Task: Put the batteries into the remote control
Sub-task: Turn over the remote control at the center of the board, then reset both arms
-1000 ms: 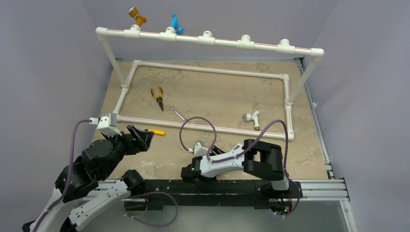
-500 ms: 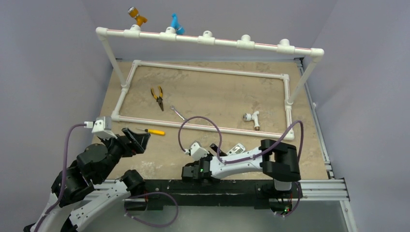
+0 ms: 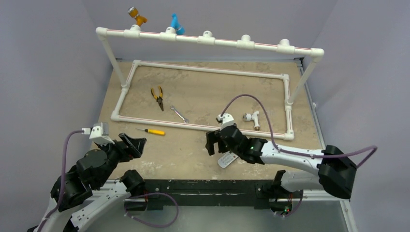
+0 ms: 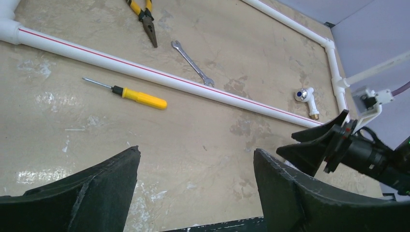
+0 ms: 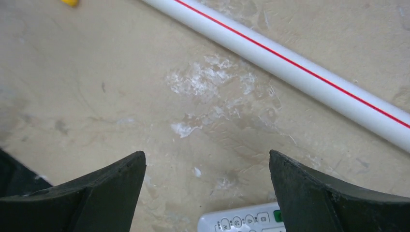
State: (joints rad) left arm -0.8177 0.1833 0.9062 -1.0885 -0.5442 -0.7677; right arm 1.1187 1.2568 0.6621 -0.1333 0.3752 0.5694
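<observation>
The remote control (image 3: 227, 160) lies flat on the table near its front edge, buttons up. Its button end shows at the bottom of the right wrist view (image 5: 241, 222). My right gripper (image 3: 211, 143) is open and empty just left of and above the remote, and its jaws stand wide apart over bare table (image 5: 207, 154). My left gripper (image 3: 135, 142) is open and empty at the front left, also over bare table (image 4: 196, 151). The batteries are not in view in any frame.
A white pipe frame lies on the table; its front pipe (image 3: 193, 125) runs just beyond both grippers. A yellow-handled screwdriver (image 3: 152, 131) lies near the left gripper. Pliers (image 3: 157, 96), a wrench (image 3: 180, 114) and a white fitting (image 3: 252, 118) lie inside the frame.
My right arm has swung out from the base, to the right and forward over the table. The remote now shows beside its gripper. My left gripper has drawn back a little towards the front left.
</observation>
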